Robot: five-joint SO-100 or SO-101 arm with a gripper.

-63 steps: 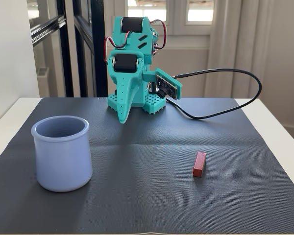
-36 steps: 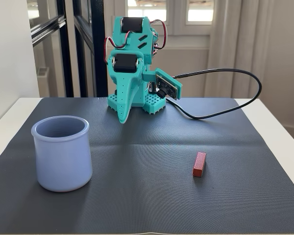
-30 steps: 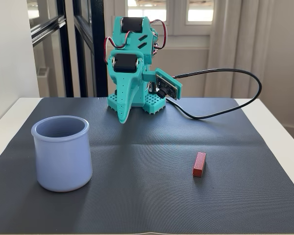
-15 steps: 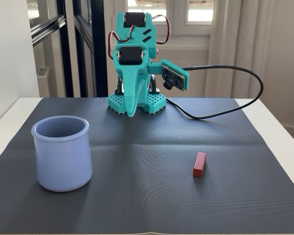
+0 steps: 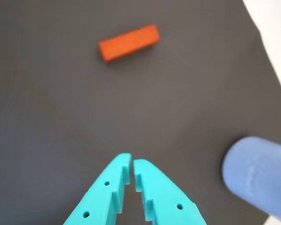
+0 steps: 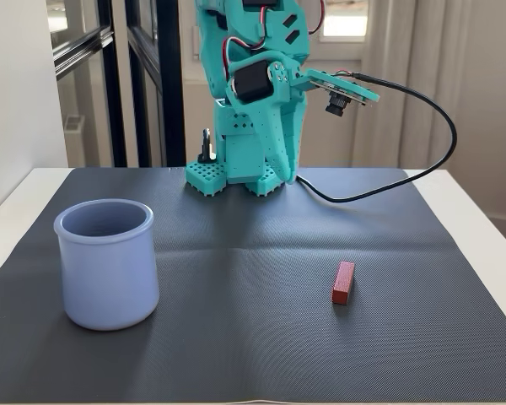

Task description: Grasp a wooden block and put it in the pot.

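Gripper nearly closed, nothing held.
In the fixed view, the pot is seen nearest, at left; the block lies well apart (right, on the mat); the arm is folded behind.

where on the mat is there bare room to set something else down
Most of the dark mat is bare. The widest free patch lies between the pot at the left and the wooden block at the right in the fixed view. The front strip is also clear. It is crowded only by the arm's base and its cable at the back.
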